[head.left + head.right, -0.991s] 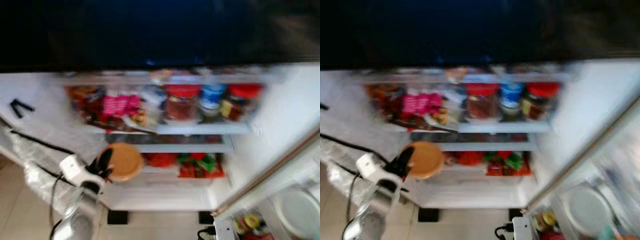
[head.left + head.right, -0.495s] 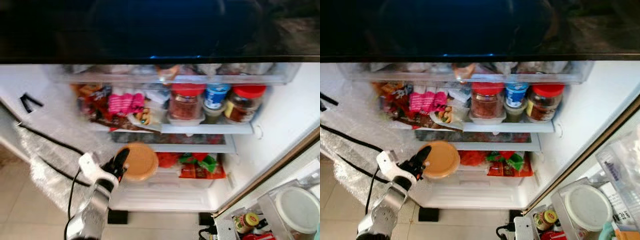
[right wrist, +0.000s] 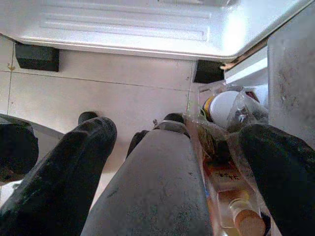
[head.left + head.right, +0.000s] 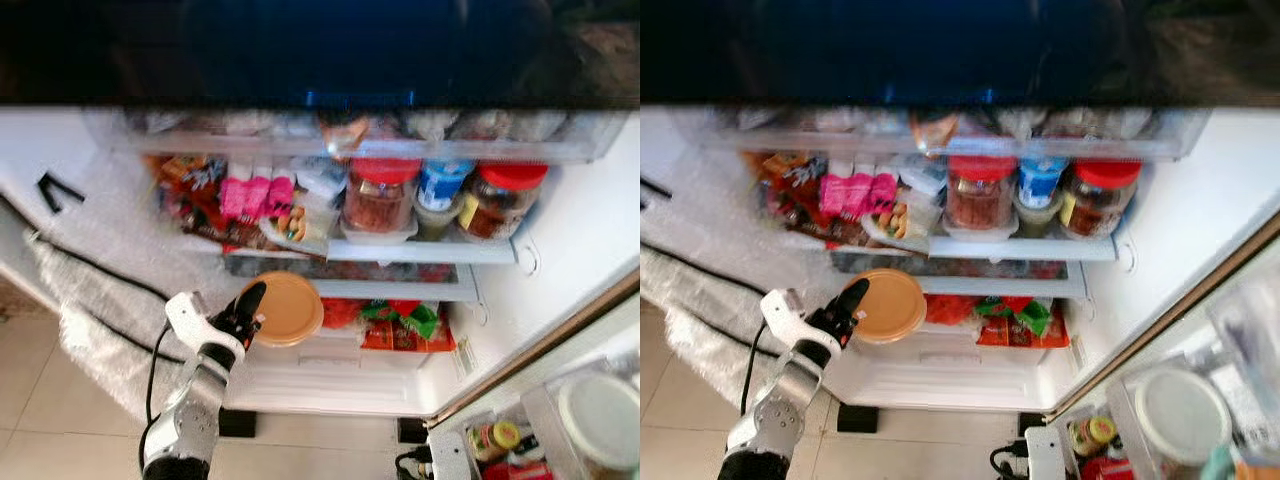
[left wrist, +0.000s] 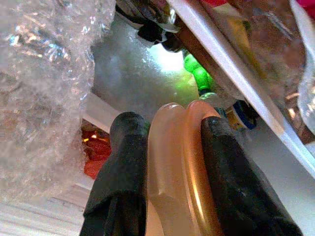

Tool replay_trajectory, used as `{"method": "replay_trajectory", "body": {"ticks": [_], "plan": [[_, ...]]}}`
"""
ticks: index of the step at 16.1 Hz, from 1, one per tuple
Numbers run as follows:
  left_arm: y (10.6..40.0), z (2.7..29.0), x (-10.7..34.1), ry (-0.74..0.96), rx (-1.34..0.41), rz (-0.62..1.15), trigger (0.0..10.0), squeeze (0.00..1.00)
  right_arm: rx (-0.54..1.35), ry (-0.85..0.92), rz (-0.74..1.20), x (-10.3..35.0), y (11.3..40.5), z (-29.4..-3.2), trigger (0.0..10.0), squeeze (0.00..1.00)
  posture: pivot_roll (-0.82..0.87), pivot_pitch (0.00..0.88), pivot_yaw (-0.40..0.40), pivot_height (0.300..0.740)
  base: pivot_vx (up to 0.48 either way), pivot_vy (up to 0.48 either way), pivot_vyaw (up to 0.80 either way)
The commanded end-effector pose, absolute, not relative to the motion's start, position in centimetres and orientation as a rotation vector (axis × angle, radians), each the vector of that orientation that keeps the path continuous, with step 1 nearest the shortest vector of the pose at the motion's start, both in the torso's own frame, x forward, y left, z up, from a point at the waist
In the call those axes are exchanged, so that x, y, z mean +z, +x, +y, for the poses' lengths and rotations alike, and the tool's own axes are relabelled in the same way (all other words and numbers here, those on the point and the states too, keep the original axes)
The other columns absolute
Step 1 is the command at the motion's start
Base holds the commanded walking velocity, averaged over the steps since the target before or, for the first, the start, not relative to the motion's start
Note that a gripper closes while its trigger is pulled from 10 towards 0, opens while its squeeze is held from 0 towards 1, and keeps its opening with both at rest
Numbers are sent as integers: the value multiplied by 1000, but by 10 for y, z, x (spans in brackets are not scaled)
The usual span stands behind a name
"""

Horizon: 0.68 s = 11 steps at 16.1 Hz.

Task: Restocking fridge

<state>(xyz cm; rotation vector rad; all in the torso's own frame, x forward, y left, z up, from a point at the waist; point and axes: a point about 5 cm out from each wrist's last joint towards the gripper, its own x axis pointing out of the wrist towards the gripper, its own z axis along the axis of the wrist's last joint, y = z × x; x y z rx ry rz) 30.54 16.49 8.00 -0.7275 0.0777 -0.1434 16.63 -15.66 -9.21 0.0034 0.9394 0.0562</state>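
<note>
At fridge (image 4: 560,250): left gripper (image 5: 170,128) pinches orange container (image 4: 285,308).

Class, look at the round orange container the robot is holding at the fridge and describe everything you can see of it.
The orange container is round, flat and shallow, of smooth, slightly see-through plastic, with a lid. The left gripper clamps its edge between two black fingers, holding it tilted so its round face shows to the camera. It hangs in front of the fridge's lower shelf, beside red and green packets.

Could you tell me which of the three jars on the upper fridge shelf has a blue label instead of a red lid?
The middle jar, standing between the two red-lidded jars, is the blue-and-white one.
</note>
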Motion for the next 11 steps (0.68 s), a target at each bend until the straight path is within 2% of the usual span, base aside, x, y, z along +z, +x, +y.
{"method": "replay_trajectory", "body": {"ticks": [1,5,7,11], "plan": [[305,165,82,-717,-148,61,10000,0,57,1,1055,-105,137,-156,10000,0,-39,185,13,683,0,0,0],[308,166,85,-710,-148,49,10000,0,78,-26,1069,-105,137,-157,10000,0,-37,185,10,678,0,0,0],[310,167,86,-708,-149,45,10000,0,82,-17,1060,-105,137,-156,10000,0,-37,183,13,653,0,0,0],[311,164,84,-723,-173,71,10000,0,75,-3,1049,-104,138,-155,10000,0,-31,180,14,653,0,0,0]]}}
